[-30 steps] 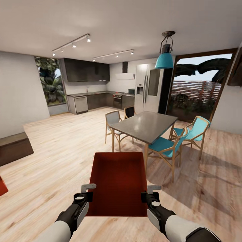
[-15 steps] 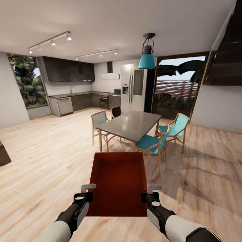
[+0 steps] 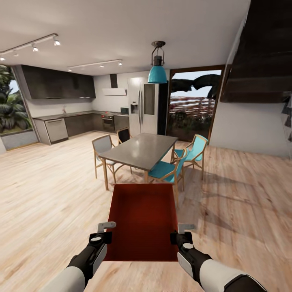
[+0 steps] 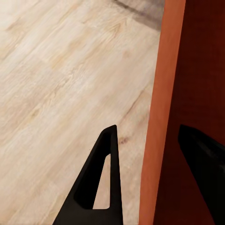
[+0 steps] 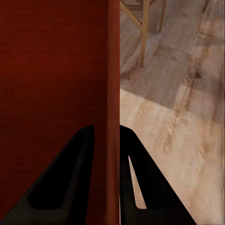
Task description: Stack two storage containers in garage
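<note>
Orange-red storage container (image 3: 142, 221) held level above the light wood floor (image 3: 48, 190), just short of the grey dining table (image 3: 140, 150), left tool (image 3: 106, 230) clamped on its left wall and right tool (image 3: 182, 232) clamped on its right wall.

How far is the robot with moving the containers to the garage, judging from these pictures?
Done: one storage container is lifted. In hand: the left gripper and right gripper each clamp a side wall while the robot stands on light wood planks near the dining table. Left: reaching the garage, setting it down, fetching and stacking the second container.
</note>
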Controlling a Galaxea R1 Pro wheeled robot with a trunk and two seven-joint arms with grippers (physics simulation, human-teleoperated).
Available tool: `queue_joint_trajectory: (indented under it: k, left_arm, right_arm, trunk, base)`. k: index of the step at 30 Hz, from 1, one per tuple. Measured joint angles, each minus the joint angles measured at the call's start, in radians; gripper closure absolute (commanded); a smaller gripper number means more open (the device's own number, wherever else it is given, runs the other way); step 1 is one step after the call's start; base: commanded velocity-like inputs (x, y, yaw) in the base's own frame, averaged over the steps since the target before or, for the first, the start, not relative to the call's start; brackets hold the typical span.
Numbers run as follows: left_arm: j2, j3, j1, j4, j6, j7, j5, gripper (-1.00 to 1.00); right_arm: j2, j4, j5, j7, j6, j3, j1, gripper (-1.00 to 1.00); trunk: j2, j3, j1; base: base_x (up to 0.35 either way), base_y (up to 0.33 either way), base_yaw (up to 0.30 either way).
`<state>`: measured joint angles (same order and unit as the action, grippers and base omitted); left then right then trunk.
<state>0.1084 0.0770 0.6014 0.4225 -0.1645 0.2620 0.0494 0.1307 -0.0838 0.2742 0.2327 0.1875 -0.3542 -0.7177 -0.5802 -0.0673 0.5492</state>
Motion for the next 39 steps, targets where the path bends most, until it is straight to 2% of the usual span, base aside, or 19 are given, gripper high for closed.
queue_joint_trajectory:
  k: [39]
  left_arm:
    - [0.000,0.000,0.000,0.000,0.000,0.000,0.000,1.00]
  right_arm:
    - [0.000,0.000,0.000,0.000,0.000,0.001,0.000,1.00]
  trunk:
    - [0.000,0.000,0.000]
  base:
    - [0.000,0.000,-0.283]
